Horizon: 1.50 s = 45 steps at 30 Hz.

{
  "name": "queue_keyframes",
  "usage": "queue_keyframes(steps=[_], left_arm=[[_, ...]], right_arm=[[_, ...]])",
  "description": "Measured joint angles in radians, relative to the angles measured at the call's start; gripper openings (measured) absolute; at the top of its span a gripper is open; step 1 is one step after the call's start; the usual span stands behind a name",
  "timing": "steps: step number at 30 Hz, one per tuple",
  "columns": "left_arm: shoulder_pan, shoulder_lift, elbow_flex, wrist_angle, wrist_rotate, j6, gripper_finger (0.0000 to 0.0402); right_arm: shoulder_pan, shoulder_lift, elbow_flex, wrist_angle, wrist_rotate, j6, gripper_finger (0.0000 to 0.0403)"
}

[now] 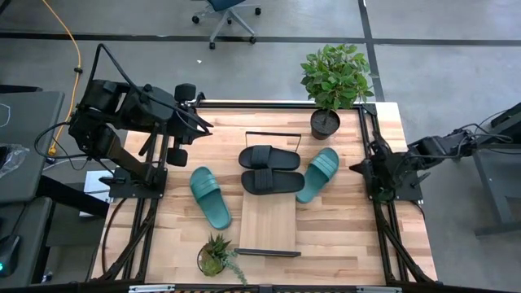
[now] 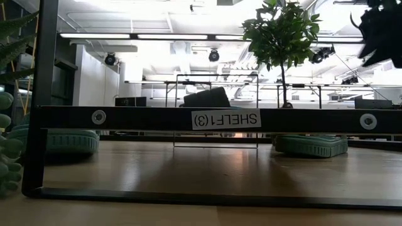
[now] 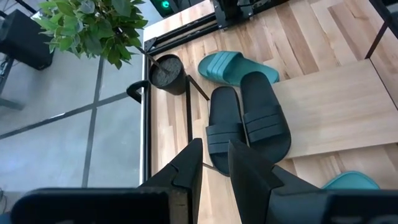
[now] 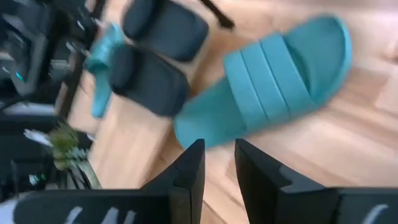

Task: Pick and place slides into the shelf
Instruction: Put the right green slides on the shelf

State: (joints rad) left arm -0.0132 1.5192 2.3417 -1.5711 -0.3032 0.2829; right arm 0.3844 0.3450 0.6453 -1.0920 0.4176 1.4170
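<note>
Judging progress at half: the shelf (image 1: 269,218) on the surface (image 1: 342,236) carries both black slides (image 1: 270,169) at its far end. Two teal slides (image 1: 210,196) flank it, unplaced. Left tool (image 3: 214,163) and right tool (image 4: 219,163) are released, grasping nothing.

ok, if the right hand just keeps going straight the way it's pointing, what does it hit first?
Most likely the teal sandal lying right of the shelf: it sits directly beyond the right hand. Depth is hard to judge.

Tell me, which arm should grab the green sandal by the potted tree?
Probably the right one. Its claw sits close beside that green sandal; the left claw is farther, nearer the other green one.
</note>
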Motion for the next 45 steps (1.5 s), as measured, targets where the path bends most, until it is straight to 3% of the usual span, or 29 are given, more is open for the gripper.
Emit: queue_keyframes(steps=[8,14,20,30,45], left_arm=[[0.000,0.000,0.000,0.000,-0.003,-0.003,0.0067],[0.000,0.004,0.000,0.000,-0.004,-0.004,0.0067],[0.000,0.009,0.000,0.000,-0.006,-0.004,0.0067],[0.000,0.022,0.000,0.000,-0.006,-0.001,0.0067],[0.000,0.026,0.000,0.000,0.011,0.000,0.0067]], right_arm=[[-0.099,0.005,-0.038,0.051,-0.002,-0.001,0.0135],[-0.206,0.038,-0.038,0.081,0.039,-0.097,0.0141],[-0.347,0.042,-0.038,0.064,-0.094,-0.203,0.0140],[-0.590,0.061,-0.038,0.160,-0.227,-0.383,0.0140],[-0.981,0.339,-0.038,0.232,-0.630,-0.789,0.0140]])
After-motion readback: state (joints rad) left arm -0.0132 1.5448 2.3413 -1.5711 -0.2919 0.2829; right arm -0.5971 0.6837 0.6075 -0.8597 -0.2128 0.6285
